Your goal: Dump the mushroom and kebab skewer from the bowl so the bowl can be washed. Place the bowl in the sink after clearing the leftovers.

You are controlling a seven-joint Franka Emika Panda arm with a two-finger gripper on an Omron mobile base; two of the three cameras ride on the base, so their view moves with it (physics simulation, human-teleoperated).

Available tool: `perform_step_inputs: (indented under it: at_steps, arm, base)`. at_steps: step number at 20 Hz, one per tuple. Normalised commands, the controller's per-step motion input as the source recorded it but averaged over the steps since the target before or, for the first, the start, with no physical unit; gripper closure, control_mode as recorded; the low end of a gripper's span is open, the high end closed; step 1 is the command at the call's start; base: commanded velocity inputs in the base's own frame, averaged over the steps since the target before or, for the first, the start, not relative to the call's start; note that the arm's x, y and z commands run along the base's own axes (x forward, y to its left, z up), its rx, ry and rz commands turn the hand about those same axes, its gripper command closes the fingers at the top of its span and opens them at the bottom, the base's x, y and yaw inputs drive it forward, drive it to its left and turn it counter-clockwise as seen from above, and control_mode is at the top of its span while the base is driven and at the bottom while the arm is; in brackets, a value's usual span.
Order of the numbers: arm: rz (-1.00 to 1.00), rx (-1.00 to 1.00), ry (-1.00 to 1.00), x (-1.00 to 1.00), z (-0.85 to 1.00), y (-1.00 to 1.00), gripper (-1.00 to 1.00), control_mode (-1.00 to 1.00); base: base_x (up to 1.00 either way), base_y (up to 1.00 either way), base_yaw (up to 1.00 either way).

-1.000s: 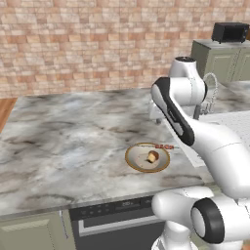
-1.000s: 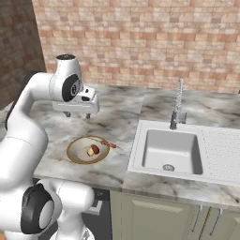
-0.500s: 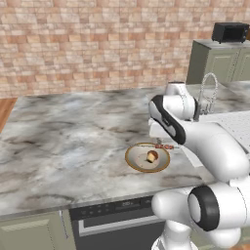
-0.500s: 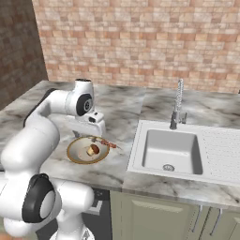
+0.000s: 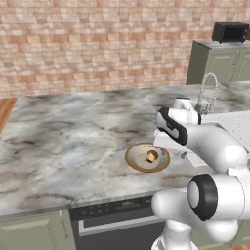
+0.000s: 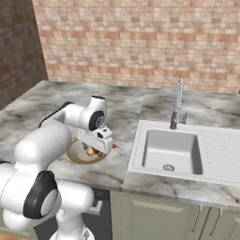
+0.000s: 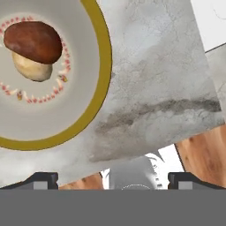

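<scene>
We hover, jaws wide and empty; mushroom (image 7: pixel 32 49) sits in bowl (image 7: pixel 95 95), sink (image 6: pixel 169 151) at three o'clock, nothing dumped

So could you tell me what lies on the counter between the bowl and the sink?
In the right base view, the bowl and sink are separated by bare marble counter, apart from a small reddish bit just right of the gripper.

Even, bright rendered light with no clear source fills both base views; the brick wall (image 5: pixel 97 44) looks flat and evenly lit. Shadows are soft: a faint one under the bowl (image 5: pixel 134 161) on the marbled surface (image 5: pixel 63 141), a darker one beneath the surface's front edge. No glare, little blur (textures are coarse and slightly pixelated). In the hand view the mushroom (image 7: pixel 32 48) is sharp.
</scene>
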Motion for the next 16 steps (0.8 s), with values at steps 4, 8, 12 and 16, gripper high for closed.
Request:
perform_step_inputs:
  at_steps: [4, 8, 12, 16]
  arm:
    - [0.00, 0.00, 0.00, 0.00, -0.59, -0.01, -1.00, -1.00]
    - [0.00, 0.00, 0.00, 0.03, -0.47, 0.00, -1.00, -1.00]
    - [0.00, 0.00, 0.00, 0.17, -0.40, 0.01, -1.00, -1.00]
    - [0.00, 0.03, -0.04, 0.09, -0.14, 0.00, -1.00, -1.00]
  base:
    - [0.00, 0.00, 0.00]
    - [0.00, 0.00, 0.00]
    - [0.00, 0.00, 0.00]
    - [0.00, 0.00, 0.00]
